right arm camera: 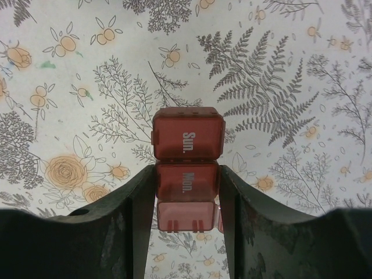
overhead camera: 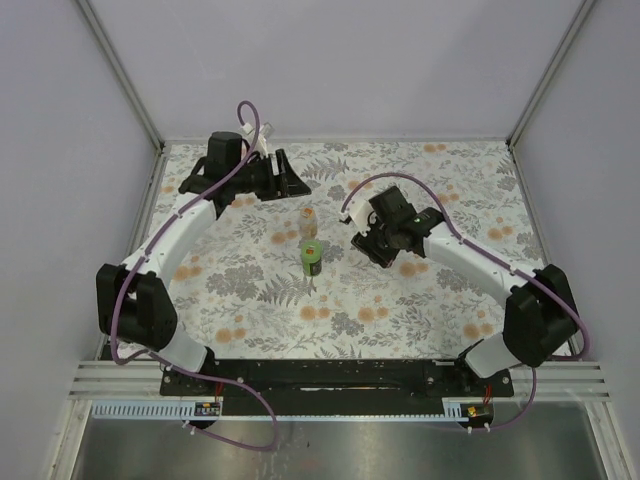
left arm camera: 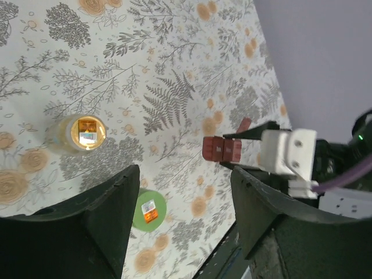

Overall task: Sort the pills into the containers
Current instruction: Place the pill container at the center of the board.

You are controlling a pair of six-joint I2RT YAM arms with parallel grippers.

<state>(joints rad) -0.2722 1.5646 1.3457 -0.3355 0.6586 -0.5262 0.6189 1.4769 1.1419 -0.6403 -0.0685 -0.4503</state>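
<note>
nearest you the green bottle (overhead camera: 312,257) stands upright. just beside it your right gripper (right arm camera: 187,174) is clamped on the dark-red pill box (right arm camera: 187,136). beyond stands the pale bottle (overhead camera: 308,222). farthest, your left gripper (left arm camera: 185,180) gapes wide and empty. no loose pills show, so the sorting looks barely begun.

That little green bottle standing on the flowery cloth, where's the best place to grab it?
Probably its round side wall, at mid-height, coming straight down from above. The green bottle stands upright with open room on either side, while the pale bottle stands close behind it, so a side-to-side pinch looks safest. The left end effector is open and free for it.
</note>
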